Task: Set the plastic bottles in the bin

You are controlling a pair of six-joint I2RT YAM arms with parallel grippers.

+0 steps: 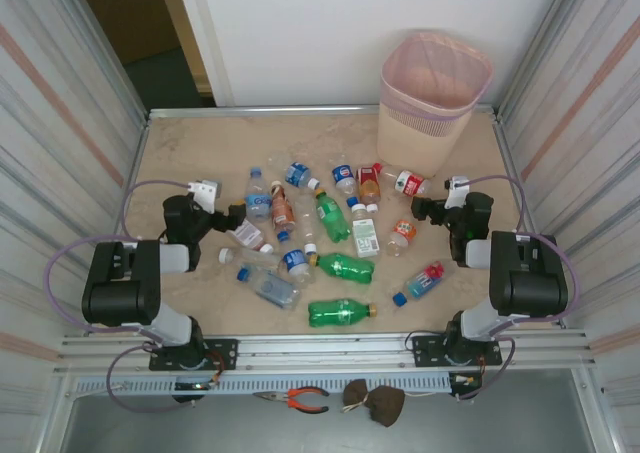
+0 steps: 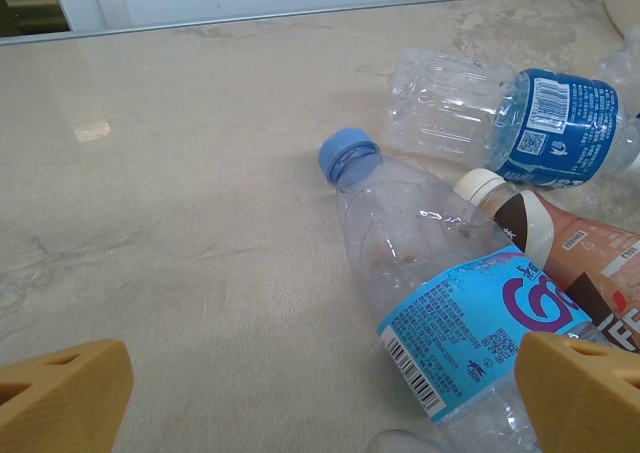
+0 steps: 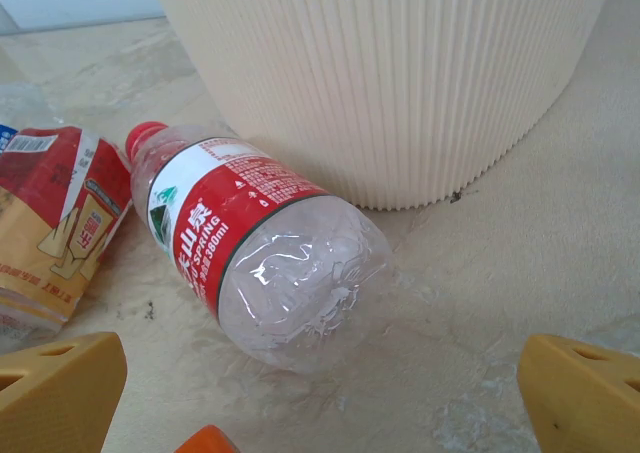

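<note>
Right pincer (image 3: pixel 320 398) gaped empty facing the bin (image 3: pixel 400 73), and likely needed to straddle the red-labelled bottle (image 3: pixel 250 263) at the bin's foot squarely before clenching.

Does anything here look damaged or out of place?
Yes. The red-labelled clear bottle beside the bin is crumpled at its base. Pliers lie off the table, on the grey ledge in front.

The top view looked steeply down from above the near edge, taking in the whole bench (image 1: pixel 180 143). The left wrist camera sat low and close, facing a blue-capped bottle (image 2: pixel 440 283) lying on the bench. The right wrist camera, equally low, faced the bin (image 3: pixel 400 73) wall and a red-labelled bottle (image 3: pixel 250 243); the top view shared both.
</note>
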